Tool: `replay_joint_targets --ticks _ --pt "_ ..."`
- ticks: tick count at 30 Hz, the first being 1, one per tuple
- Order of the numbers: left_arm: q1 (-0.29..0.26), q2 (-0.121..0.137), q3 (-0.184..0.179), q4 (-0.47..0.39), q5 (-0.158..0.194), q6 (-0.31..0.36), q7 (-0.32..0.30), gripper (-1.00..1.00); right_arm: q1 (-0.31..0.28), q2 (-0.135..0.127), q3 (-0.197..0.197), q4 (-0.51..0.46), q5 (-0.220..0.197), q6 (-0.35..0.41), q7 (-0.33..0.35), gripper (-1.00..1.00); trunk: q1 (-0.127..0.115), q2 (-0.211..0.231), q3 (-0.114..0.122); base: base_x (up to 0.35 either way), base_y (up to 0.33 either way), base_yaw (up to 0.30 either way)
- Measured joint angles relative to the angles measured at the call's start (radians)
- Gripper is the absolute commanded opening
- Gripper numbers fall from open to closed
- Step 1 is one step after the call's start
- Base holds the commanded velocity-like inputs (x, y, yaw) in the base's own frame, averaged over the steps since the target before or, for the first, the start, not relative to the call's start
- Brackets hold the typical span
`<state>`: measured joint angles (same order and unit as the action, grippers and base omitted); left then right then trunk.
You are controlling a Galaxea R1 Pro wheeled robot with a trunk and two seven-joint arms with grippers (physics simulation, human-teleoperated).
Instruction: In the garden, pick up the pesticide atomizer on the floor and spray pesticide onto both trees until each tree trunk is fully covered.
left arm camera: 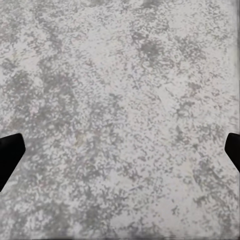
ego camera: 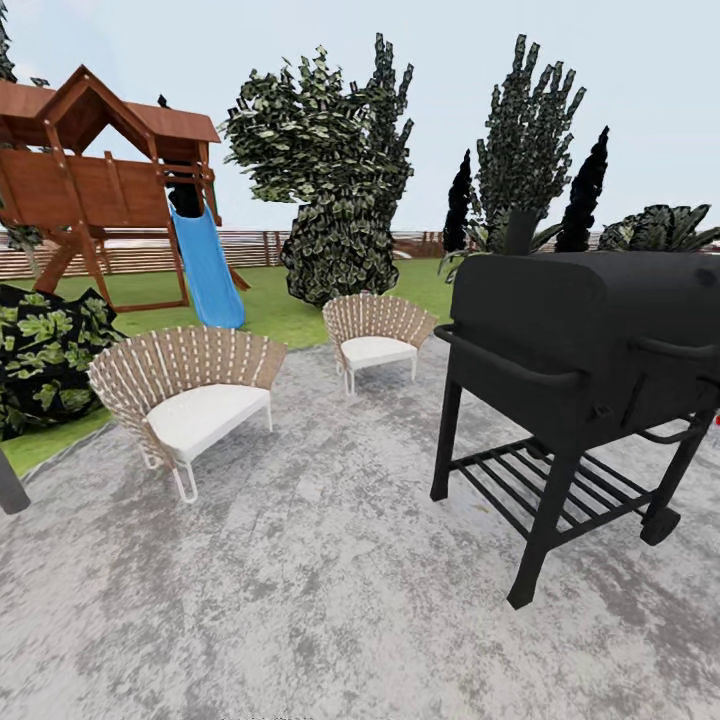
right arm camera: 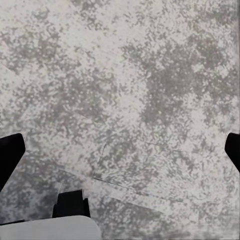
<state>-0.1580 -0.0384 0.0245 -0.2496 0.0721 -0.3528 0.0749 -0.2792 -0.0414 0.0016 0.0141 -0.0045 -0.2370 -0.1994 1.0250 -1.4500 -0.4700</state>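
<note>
Both wrist views look at mottled grey paving; the left gripper (left arm camera: 120,150) and the right gripper (right arm camera: 120,150) are spread wide and hold nothing. In the head view a black grill (ego camera: 585,340) stands near on the right, two wicker chairs (ego camera: 190,385) on the left. Farther, the lawn (ego camera: 270,300), the playset (ego camera: 100,170) with a blue slide, the slat fence (ego camera: 250,250) and dark leafy trees (ego camera: 335,170) standing upright
</note>
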Motion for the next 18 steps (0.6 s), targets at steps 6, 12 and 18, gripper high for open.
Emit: replay_joint_targets --ticks 6,12,18 --pt "0.000 0.001 0.000 0.001 0.000 0.000 0.000 1.00 0.000 0.000 0.000 0.010 0.000 -0.003 0.000 1.00 0.000 0.000 0.000 -0.233 0.271 -0.300" --pt "0.000 0.001 0.000 0.001 0.000 0.000 0.000 1.00 0.000 0.000 0.000 0.012 0.000 -0.004 0.000 1.00 0.000 0.000 0.000 -0.183 0.302 -0.300" --pt "0.000 0.002 0.000 0.001 0.000 0.000 0.000 1.00 0.000 0.000 0.000 0.012 0.000 -0.004 0.000 1.00 0.000 0.000 0.000 -0.117 0.324 -0.300"
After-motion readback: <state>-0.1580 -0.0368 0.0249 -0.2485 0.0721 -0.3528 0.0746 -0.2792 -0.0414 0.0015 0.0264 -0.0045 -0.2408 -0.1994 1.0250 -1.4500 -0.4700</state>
